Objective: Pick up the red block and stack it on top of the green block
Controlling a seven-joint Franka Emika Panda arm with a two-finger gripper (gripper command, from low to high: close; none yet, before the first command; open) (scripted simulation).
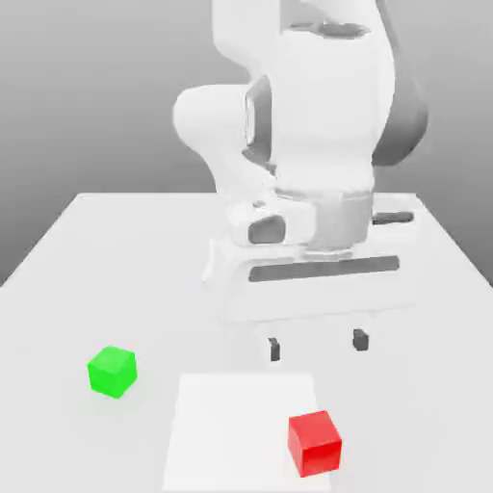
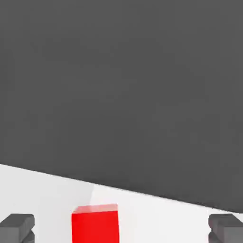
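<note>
White arm folded over its base, gripper (image 1: 317, 344) pointing down (fingers spread wide), holding nothing

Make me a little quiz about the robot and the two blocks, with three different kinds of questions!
1. True or false: the red block sits on top of the green block.
2. Which block lies on the paler square patch of the table? A) red B) green C) both
3. Fill in: the claw is ____ and holds nothing.

Key:
1. False; they rest apart on the table.
2. A; green sits off the patch, toward the exterior view's left.
3. Open; its fingers stand wide apart in the hand view.
</note>
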